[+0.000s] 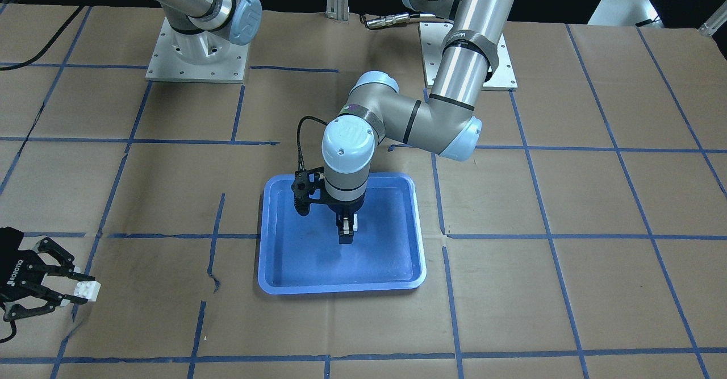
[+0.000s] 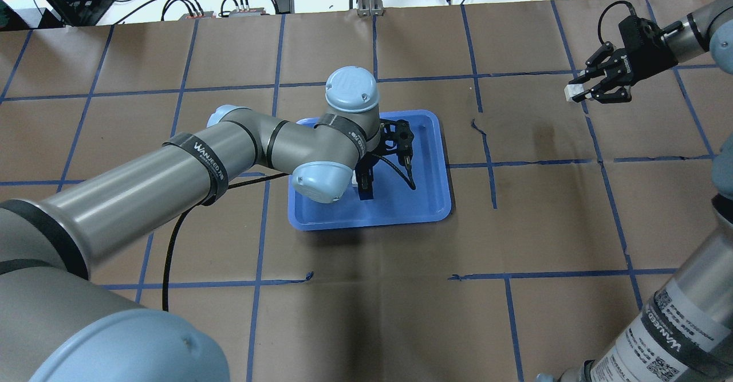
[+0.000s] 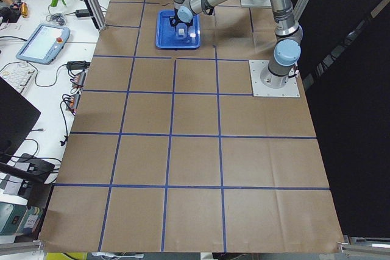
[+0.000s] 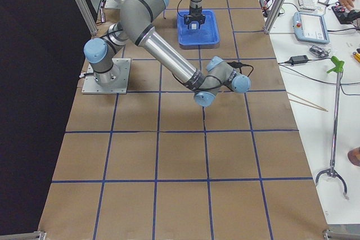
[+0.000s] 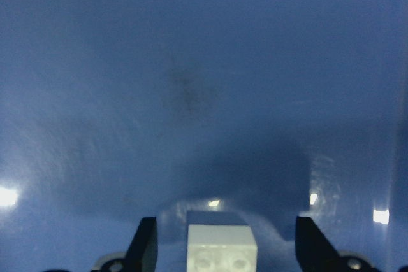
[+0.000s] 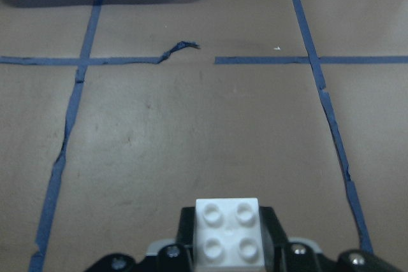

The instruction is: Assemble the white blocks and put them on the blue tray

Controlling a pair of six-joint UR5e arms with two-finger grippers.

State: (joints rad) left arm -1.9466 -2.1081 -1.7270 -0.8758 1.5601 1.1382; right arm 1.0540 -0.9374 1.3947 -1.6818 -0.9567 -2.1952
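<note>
The blue tray (image 1: pixel 341 288) lies mid-table; it also shows in the overhead view (image 2: pixel 372 225). My left gripper (image 1: pixel 346 238) points straight down into it, close above the tray floor (image 5: pixel 191 62). In the left wrist view its fingers (image 5: pixel 148 246) stand apart, and one white block (image 5: pixel 220 246) sits between them with a gap on each side. My right gripper (image 1: pixel 76 291) is off to the robot's right of the tray, above the paper. It is shut on the other white block (image 6: pixel 227 237), studs up, also seen from overhead (image 2: pixel 572 91).
Brown paper with a blue tape grid (image 1: pixel 545 237) covers the table. The tape is torn near the tray (image 6: pixel 182 47). Both arm bases (image 1: pixel 196 55) stand at the robot's edge. Cables and devices lie beyond the far edge (image 2: pixel 189 4).
</note>
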